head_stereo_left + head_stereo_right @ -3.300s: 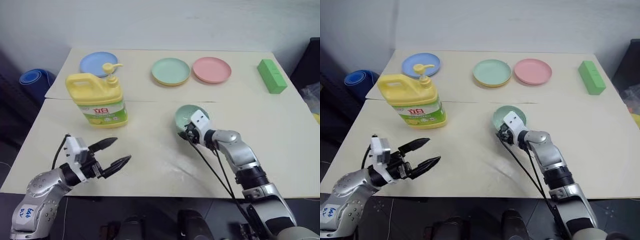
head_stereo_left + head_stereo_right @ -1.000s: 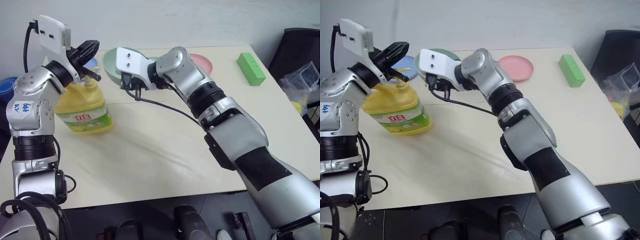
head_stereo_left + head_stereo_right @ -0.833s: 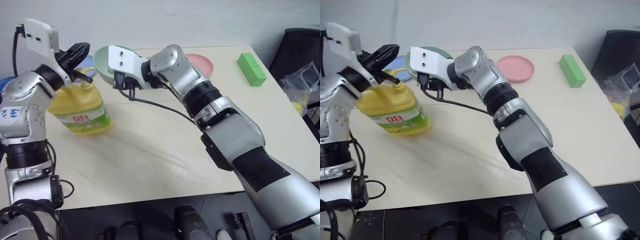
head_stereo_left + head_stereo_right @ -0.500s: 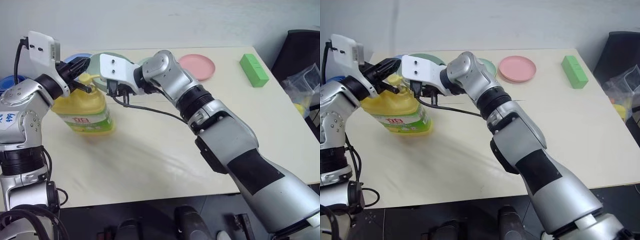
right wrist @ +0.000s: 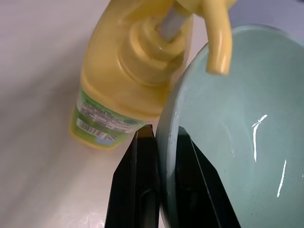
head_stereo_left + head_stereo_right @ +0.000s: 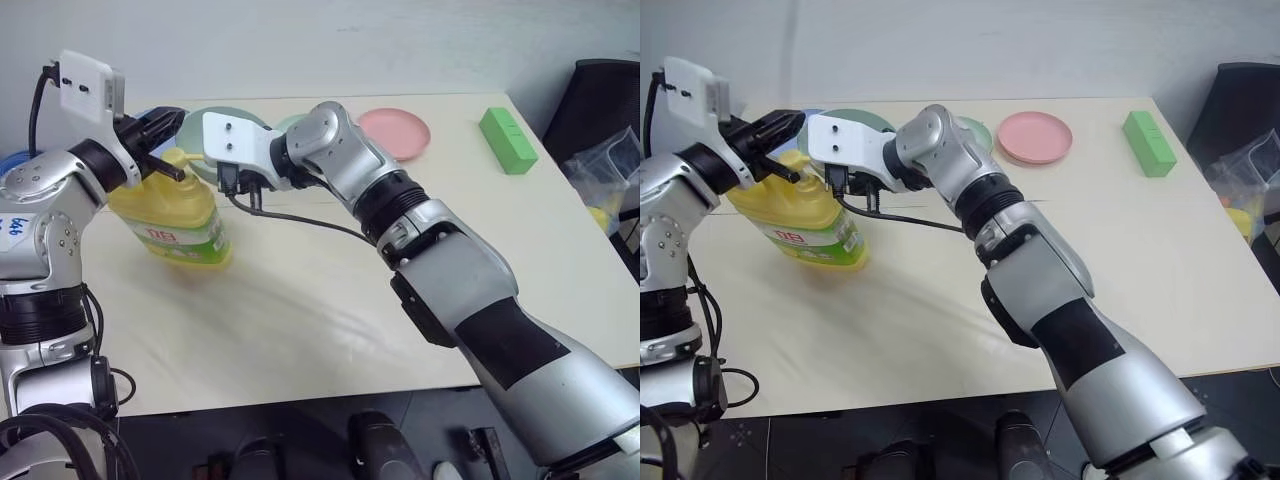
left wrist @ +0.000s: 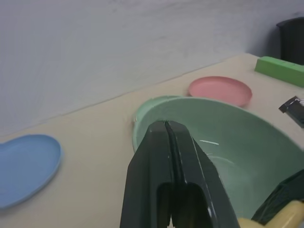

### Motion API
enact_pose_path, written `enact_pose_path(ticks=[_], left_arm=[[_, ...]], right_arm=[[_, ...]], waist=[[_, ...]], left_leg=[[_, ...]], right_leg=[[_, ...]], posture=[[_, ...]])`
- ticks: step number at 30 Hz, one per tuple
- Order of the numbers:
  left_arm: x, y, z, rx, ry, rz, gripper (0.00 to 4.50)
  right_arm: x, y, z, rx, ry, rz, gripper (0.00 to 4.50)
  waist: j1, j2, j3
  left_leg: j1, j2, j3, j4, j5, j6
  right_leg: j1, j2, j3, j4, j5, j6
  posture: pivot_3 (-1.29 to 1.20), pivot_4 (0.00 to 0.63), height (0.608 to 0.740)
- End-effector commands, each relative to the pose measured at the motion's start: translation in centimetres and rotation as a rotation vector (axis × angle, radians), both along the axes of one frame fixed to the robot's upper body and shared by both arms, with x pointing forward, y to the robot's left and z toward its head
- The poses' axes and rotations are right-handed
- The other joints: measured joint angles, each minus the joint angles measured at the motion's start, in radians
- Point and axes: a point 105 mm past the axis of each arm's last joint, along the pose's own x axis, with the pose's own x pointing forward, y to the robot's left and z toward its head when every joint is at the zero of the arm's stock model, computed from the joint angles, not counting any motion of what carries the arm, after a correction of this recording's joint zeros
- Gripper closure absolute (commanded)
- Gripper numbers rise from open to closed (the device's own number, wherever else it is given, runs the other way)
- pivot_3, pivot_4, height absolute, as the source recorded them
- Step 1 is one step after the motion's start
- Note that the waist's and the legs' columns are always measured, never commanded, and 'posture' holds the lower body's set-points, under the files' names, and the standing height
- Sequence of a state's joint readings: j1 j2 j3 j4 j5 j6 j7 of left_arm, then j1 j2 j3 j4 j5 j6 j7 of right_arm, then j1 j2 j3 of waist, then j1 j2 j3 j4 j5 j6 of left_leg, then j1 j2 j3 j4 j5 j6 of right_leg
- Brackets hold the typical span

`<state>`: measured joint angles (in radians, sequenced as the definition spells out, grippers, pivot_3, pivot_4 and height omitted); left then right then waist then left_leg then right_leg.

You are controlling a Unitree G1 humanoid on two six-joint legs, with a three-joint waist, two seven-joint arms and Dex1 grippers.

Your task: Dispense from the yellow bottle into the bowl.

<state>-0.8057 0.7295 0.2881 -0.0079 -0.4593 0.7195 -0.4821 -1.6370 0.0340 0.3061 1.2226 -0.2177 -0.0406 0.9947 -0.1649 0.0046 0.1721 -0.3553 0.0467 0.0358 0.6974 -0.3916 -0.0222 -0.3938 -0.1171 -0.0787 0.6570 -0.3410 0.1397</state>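
The yellow bottle (image 6: 178,218) stands at the table's left, leaning a little. My left gripper (image 6: 178,116) is shut, with nothing between its fingers (image 7: 166,142), right at the pump top. Whether it presses the pump I cannot tell. My right gripper (image 5: 163,137) is shut on the rim of the mint-green bowl (image 5: 237,128), holding it up beside the bottle. The pump spout (image 5: 217,45) hangs over the bowl's rim. In the left wrist view the bowl (image 7: 228,142) lies just beyond the shut fingers.
Behind the bowl lie a flat mint-green plate (image 7: 146,107) and a pink plate (image 6: 394,133). A blue plate (image 7: 23,166) sits at the far left and a green block (image 6: 508,140) at the far right. A black chair (image 6: 600,95) stands past the table's right edge.
Since the earliest frames my left gripper has risen from the table front and shut by the pump. My right gripper has lifted the bowl over to the bottle. The view has shifted.
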Motion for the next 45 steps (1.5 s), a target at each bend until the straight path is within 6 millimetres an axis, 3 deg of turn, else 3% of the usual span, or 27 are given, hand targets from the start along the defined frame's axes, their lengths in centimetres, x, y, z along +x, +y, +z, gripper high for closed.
enact_pose_path(ticks=[1, 5, 23, 35, 45], left_arm=[[-1.9, -0.2, 3.2, 0.009, -0.104, -0.046, 4.48], [-2.2, -0.4, 2.9, 0.024, -0.073, -0.058, 4.48], [-0.8, -1.7, -2.1, 0.091, 0.100, -0.043, 4.48], [0.0, -0.3, -7.4, 0.147, 0.272, 0.048, 4.48], [0.2, -0.4, -9.7, 0.130, 0.314, 0.076, 4.48]], right_arm=[[-0.1, -0.2, 1.2, 0.005, -0.032, 0.014, 4.50], [-0.5, -0.3, 1.4, -0.014, -0.024, 0.039, 4.50], [-1.2, -0.1, 0.7, -0.069, -0.007, 0.051, 4.50], [-1.9, 0.1, 0.8, -0.066, 0.000, 0.072, 4.50], [-2.5, 0.4, 0.9, -0.062, 0.013, 0.094, 4.50]], waist=[[-0.001, 0.000, 0.000], [-0.001, 0.000, 0.000], [0.001, 0.000, 0.000], [0.001, 0.000, 0.000], [0.002, 0.009, -0.007]], left_leg=[[0.000, 0.000, 0.000, 0.000, 0.000, 0.000], [0.000, 0.000, 0.000, 0.000, 0.000, 0.000], [0.000, 0.000, 0.000, 0.000, 0.000, 0.000], [0.003, 0.000, -0.001, 0.001, 0.000, 0.000], [0.006, 0.000, -0.001, 0.001, 0.000, 0.000]], right_leg=[[0.000, 0.000, 0.000, 0.000, 0.000, 0.000], [0.000, 0.000, 0.000, 0.000, 0.000, 0.000], [0.000, 0.000, 0.001, 0.001, 0.000, 0.000], [0.002, 0.000, 0.002, 0.002, 0.000, 0.000], [0.004, 0.000, 0.003, 0.002, 0.000, 0.000]], posture=[[0.00, 0.150, 0.740], [0.00, 0.150, 0.740], [0.00, 0.150, 0.740], [0.00, 0.150, 0.740], [0.00, 0.150, 0.740]])
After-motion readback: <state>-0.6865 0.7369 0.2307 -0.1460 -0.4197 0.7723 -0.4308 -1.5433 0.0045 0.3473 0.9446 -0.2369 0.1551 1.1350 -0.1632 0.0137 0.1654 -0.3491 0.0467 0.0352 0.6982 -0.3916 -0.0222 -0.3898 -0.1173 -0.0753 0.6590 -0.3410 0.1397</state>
